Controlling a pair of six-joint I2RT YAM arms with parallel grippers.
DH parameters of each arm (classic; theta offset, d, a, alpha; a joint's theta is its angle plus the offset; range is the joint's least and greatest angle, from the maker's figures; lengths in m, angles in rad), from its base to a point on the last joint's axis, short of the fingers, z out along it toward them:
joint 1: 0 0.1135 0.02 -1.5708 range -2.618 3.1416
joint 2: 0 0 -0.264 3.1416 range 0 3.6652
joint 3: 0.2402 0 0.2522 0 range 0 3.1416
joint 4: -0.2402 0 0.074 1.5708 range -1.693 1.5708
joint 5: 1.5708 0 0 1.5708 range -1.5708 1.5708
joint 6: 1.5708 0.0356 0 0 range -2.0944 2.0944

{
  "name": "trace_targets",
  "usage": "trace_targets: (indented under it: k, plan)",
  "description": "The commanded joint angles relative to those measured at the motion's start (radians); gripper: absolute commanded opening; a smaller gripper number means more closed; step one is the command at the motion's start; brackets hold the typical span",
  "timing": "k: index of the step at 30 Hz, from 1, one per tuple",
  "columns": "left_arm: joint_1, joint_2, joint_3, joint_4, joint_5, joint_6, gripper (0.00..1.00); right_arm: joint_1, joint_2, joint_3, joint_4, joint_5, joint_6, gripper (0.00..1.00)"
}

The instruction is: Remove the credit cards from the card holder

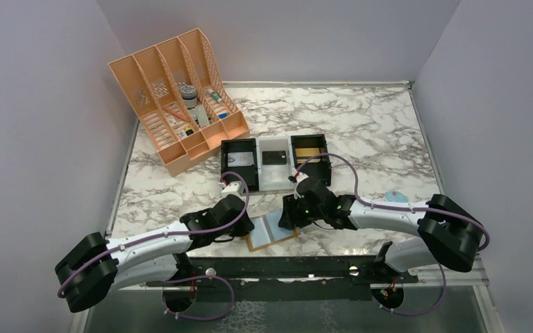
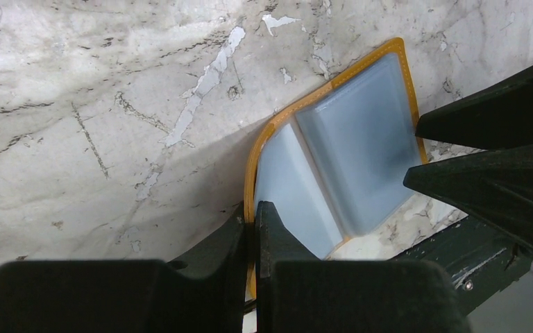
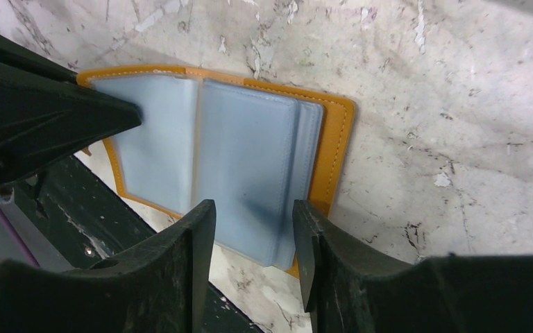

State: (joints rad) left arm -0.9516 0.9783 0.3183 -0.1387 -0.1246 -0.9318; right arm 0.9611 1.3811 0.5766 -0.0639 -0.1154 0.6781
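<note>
- Black left hand (image 2: pixel 252 208): fingers almost together, pinched on the mustard edge of the card holder (image 2: pixel 350 132). A strip of that edge shows in the slit between them.
- The grip sits on the outer rim of the holder's left half. That half looks tilted up off the surface (image 1: pixel 361 125), with shadow beside it.
- Right hand (image 3: pixel 253 205): fingers apart, one on each side of the pale blue-grey middle leaf (image 3: pixel 246 146) at its near edge. Cannot tell whether the pads touch the leaf.
- In the left wrist view, its two fingertips point in at the holder's right rim.
- Card holder: open like a book, inner side up, between the two hands. It lies at the near edge of the marble, just beside the dark rail (image 1: pixel 284 267).
- Inside: pale leaves are stacked, and a second leaf edge shows past the middle one on the right half. Credit cards: cannot tell them from the leaves.
- Further back, well apart from the holder: a row of three trays (image 1: pixel 275 182), black, pale, black, each with something flat inside.
- Back left: peach desk organiser (image 1: pixel 173 149) with small items in its slots.
- Right side: small clear-blue packet (image 1: pixel 395 198) on the marble, near the right arm.
- Purple cables (image 1: pixel 368 182) loop along both arms.
</note>
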Motion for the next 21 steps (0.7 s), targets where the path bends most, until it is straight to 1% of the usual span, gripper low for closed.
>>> trace_targets:
  k: [1, 5, 12, 21]
  plan:
    - [-0.008, 0.004, -0.011, 0.039, -0.004, -0.007, 0.02, 0.007, -0.051, 0.048, -0.059, 0.083, -0.028, 0.48]
    - [-0.008, 0.000, -0.020, 0.056, -0.007, -0.009, 0.00, 0.006, -0.082, 0.052, -0.054, 0.066, -0.031, 0.49]
    - [-0.007, 0.000, -0.023, 0.069, -0.020, -0.009, 0.00, 0.007, -0.039, 0.027, 0.035, -0.069, -0.011, 0.49]
    - [-0.008, 0.013, -0.020, 0.073, -0.015, -0.010, 0.00, 0.007, 0.039, 0.025, 0.050, -0.062, -0.001, 0.47]
